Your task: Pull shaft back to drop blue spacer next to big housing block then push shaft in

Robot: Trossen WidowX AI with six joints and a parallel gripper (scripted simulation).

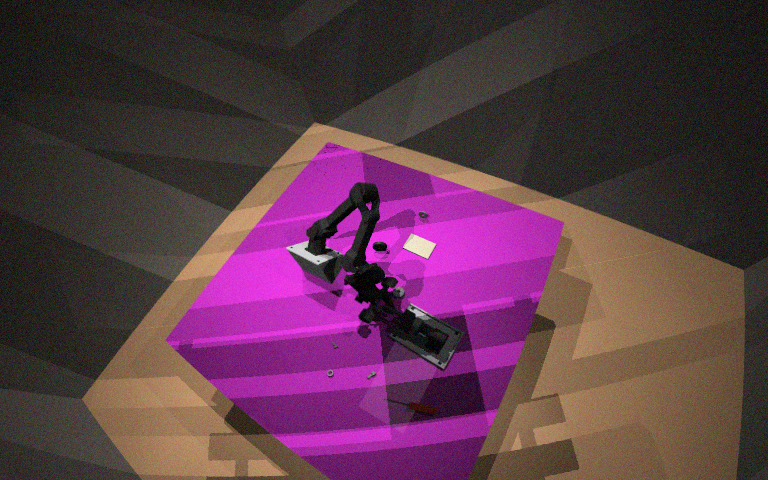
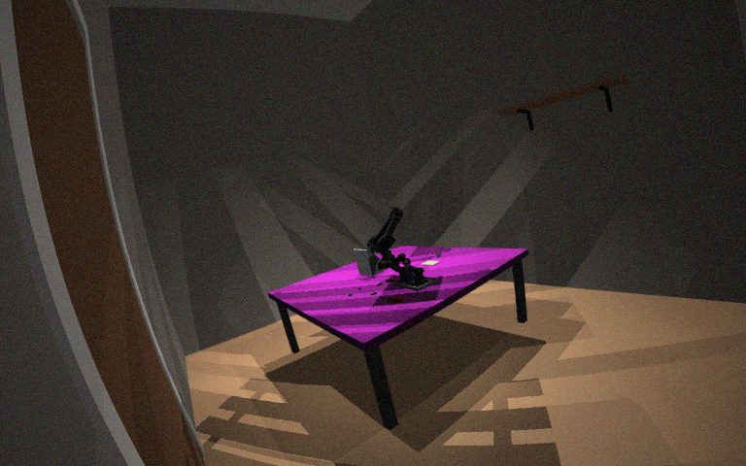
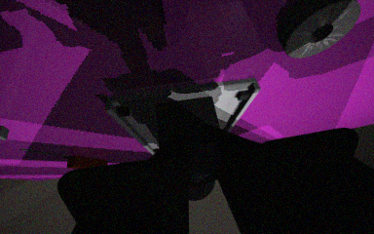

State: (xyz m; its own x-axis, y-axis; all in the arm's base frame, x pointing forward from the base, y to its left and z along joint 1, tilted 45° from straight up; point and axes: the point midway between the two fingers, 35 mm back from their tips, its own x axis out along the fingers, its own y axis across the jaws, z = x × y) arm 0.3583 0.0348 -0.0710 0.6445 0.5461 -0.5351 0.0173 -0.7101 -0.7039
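My gripper (image 1: 392,317) (image 3: 192,131) is shut on the shaft at the near side of the housing unit; the shaft is mostly hidden by the fingers. A dark round end (image 3: 201,191) shows below and between the fingers in the wrist view. The housing block (image 1: 434,339) is a dark shape on a pale rectangular base plate (image 1: 410,309) (image 3: 226,100) with dark corner screws. Deep shadow covers the housing, shaft and spacers. I cannot make out the blue spacer or tell how far the shaft is inserted.
A grey round part (image 1: 398,292) (image 3: 312,46) lies close beside the gripper. An orange-handled screwdriver (image 1: 421,408) (image 3: 85,162) lies off one side of the plate. A cream card (image 1: 419,246) (image 2: 429,262) and a black round part (image 1: 380,246) lie on the other side. A nut (image 1: 330,373) and a bolt (image 1: 370,374) lie apart.
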